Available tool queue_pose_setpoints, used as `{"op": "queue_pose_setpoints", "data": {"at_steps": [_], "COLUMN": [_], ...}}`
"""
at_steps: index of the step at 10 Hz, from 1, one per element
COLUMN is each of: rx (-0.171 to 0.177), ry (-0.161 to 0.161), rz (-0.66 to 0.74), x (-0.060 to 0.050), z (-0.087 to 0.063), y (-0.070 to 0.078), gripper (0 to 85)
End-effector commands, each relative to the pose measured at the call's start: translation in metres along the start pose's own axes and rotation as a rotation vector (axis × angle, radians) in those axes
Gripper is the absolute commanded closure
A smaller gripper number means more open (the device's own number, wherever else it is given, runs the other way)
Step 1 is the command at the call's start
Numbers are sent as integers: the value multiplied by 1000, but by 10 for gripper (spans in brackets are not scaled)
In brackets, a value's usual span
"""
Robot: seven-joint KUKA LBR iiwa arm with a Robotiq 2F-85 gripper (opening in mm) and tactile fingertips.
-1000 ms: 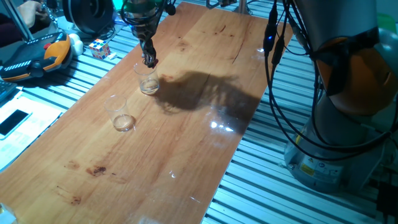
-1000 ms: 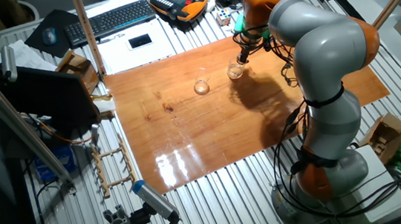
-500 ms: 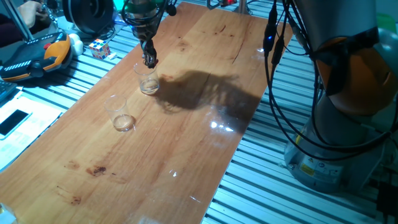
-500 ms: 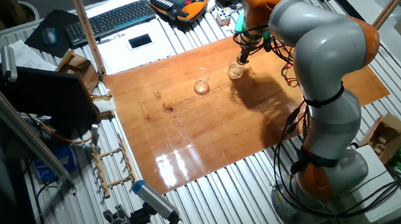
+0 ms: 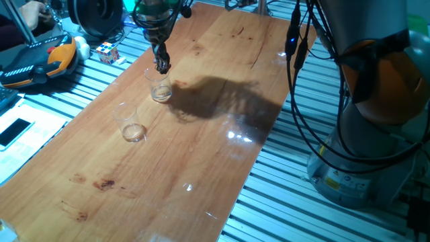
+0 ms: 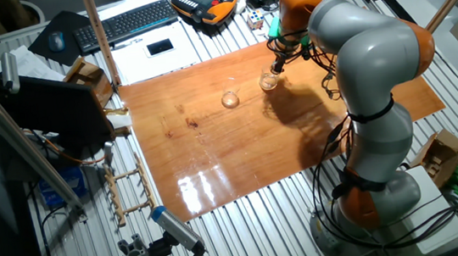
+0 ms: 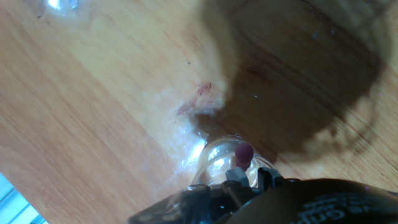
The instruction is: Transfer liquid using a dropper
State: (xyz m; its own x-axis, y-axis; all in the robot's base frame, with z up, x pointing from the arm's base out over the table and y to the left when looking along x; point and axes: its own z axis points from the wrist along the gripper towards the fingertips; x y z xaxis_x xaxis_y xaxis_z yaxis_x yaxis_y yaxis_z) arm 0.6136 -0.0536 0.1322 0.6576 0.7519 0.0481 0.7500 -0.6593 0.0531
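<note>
On the wooden bench (image 5: 201,134), going left to right in one fixed view, a clear glass (image 5: 129,122) is standing nearest the left edge, with a faint trace of liquid (image 5: 134,132) sitting at its bottom. Just to the right and farther back, a second glass (image 5: 159,85) is standing upright, well apart from the first. The pincer (image 5: 162,66) is hanging directly over this second glass, its black fingers pointing down at the rim. In the other fixed view the arm (image 6: 358,55) is reaching in from the right, with the pincer (image 6: 275,67) poised at the same glass (image 6: 268,81) and the other glass (image 6: 230,100) sitting to its left. In the hand view, the dropper (image 7: 241,157) is showing its red-pink bulb between the fingers, above the glass's rim (image 7: 214,155). The pincer is appearing closed around the dropper, holding it upright over the glass.
</note>
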Motion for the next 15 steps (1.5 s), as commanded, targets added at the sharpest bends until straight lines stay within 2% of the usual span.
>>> {"op": "queue_pose_setpoints", "data": {"at_steps": [1,4,5,8,11,15], "rx": [-1,-23,-15,20,15,18], "ry": [2,-24,-33,-16,-30,-31], "rz": [-1,7,12,61,69,83], "x": [0,0,0,0,0,-2], "z": [0,0,0,3,2,3], "y": [0,0,0,0,2,2], "gripper": [613,573,570,573,573,573]}}
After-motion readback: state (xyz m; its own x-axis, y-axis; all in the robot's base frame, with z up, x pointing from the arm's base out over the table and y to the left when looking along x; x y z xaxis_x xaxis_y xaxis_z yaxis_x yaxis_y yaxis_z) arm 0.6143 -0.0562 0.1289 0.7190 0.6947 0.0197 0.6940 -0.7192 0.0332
